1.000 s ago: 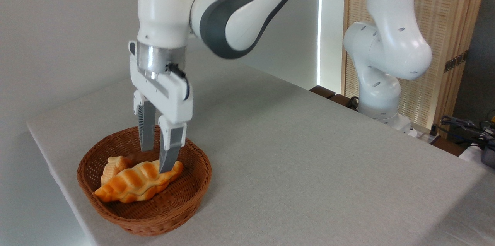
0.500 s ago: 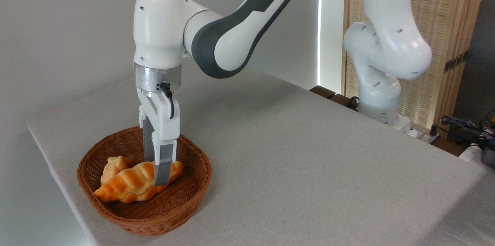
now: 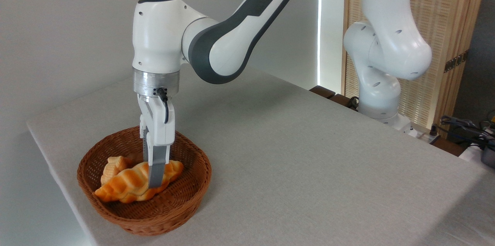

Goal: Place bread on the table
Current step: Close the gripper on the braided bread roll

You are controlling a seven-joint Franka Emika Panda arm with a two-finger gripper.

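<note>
Near the left edge of the table (image 3: 309, 153), the basket (image 3: 116, 209) is sitting with the bread (image 3: 127, 184) lying inside beside a small bun (image 3: 112, 166). Reaching straight down, the gripper (image 3: 154, 182) is straddling the bread's middle, one finger (image 3: 156, 172) crossing its front; its jaws are mostly open and closing. No writing is showing.
</note>
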